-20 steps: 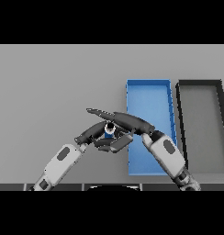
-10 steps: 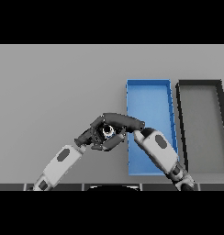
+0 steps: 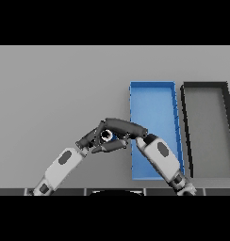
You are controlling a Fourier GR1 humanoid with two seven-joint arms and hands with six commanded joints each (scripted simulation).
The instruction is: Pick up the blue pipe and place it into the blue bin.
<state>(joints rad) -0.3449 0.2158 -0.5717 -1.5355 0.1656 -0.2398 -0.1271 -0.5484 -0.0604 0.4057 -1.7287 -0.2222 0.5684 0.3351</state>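
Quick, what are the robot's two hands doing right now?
Left hand: shut on the blue pipe.
Right hand: shut on the blue pipe too.

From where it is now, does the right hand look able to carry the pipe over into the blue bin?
Probably yes. The right hand curls over the blue pipe just left of the blue bin, and nothing stands between them. The left hand also grips the pipe and would likely need to let go.

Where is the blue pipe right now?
In the head view, the blue pipe sits between the left hand and right hand, both curled round it, just left of the blue bin, not inside it.
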